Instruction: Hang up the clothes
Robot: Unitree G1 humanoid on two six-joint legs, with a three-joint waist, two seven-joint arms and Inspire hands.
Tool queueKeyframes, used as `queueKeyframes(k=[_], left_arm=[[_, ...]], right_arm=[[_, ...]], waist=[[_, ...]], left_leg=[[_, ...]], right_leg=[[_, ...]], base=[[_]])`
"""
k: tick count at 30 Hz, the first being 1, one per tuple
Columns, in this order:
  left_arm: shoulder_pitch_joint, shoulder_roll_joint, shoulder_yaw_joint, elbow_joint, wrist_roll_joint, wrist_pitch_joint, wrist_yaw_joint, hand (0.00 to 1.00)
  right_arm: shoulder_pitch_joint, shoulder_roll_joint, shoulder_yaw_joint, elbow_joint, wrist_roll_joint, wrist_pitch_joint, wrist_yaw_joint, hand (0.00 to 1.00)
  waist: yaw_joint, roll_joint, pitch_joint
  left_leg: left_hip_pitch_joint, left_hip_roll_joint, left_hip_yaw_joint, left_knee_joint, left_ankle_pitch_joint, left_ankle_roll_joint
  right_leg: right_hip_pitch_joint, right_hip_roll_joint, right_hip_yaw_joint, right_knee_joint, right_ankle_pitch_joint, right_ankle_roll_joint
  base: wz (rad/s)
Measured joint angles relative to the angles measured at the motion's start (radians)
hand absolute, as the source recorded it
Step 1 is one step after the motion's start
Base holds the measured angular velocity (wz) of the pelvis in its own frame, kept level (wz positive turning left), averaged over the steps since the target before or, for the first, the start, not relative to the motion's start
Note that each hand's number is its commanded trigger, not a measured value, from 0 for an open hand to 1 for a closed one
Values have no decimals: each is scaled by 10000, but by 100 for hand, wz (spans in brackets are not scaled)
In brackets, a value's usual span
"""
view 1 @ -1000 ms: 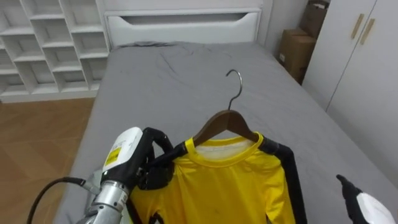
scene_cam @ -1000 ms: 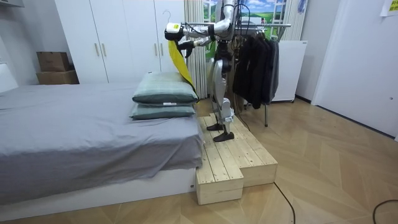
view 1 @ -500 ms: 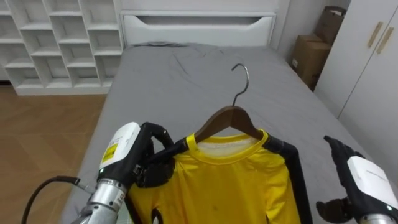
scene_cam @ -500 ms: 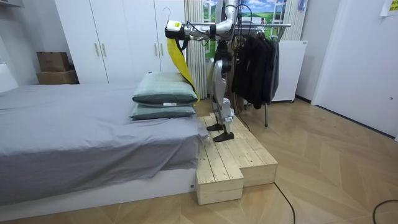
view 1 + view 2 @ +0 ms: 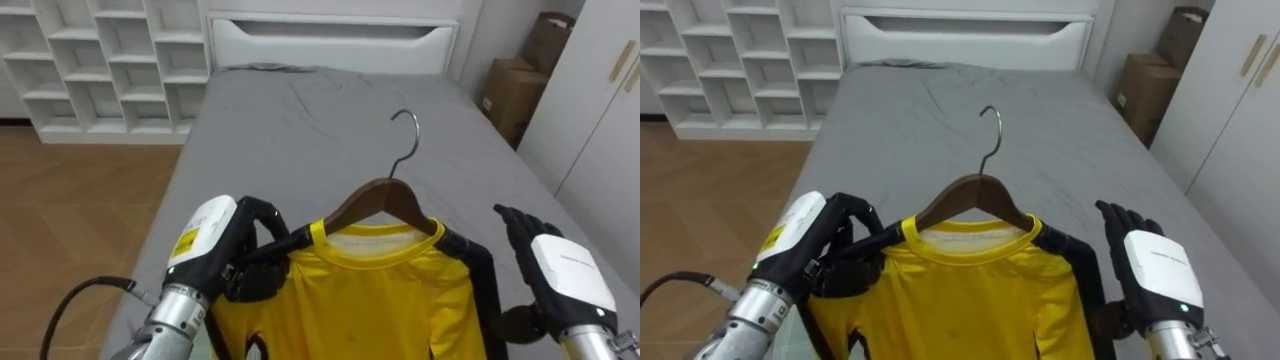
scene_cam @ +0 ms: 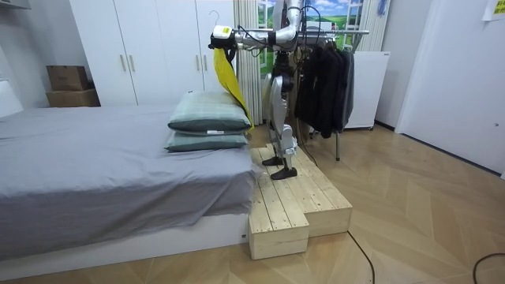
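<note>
A yellow shirt [image 5: 370, 290] with black sleeves hangs on a wooden hanger [image 5: 385, 197], whose metal hook [image 5: 408, 135] points up. My left hand [image 5: 235, 255] is shut on the shirt's left shoulder, over the hanger's end. My right hand [image 5: 545, 265] is open with straight fingers, just right of the black right sleeve [image 5: 480, 285] and apart from the hanger. In the room view I stand on a wooden platform [image 6: 304, 205] and hold the shirt [image 6: 227, 75] up at chest height, facing the bed.
A grey bed [image 5: 300, 120] stretches below the shirt, with a white headboard [image 5: 330, 30] beyond. White shelves [image 5: 90, 60] stand at the left, a cardboard box [image 5: 515, 85] and wardrobe doors [image 5: 610, 110] at the right. A rack of dark clothes [image 6: 323, 79] stands behind me; pillows [image 6: 209, 126] lie on the bed.
My right hand has risen into view and come up beside the shirt's right sleeve. The camera has shifted a little. My left hand keeps its hold.
</note>
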Motion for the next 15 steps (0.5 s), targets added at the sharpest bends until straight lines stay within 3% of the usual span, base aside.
queueKeyframes(k=[7, 9, 15], left_arm=[[0, -3, 1, -805, 122, -87, -213, 100], [-1, -74, 6, -836, 122, -272, -269, 100], [0, -117, 8, -925, 142, -293, -379, 100]], right_arm=[[-408, -2, 4, 0, 56, -29, 368, 0], [-601, -2, 4, 0, 49, -29, 466, 0], [-1018, -107, 231, 8, 45, -27, 597, 0]], waist=[[52, -160, 31], [107, -170, 30], [238, -165, 27]], left_leg=[[12, 5, 7, 3, 0, 0], [12, 2, 17, 4, 0, 0], [1, 1, -25, 4, 0, 0]], right_leg=[[7, 3, 1, -6, -1, 1], [2, 0, 4, -6, -1, 1], [2, 13, -7, -90, 20, 9]], base=[[0], [0], [1]])
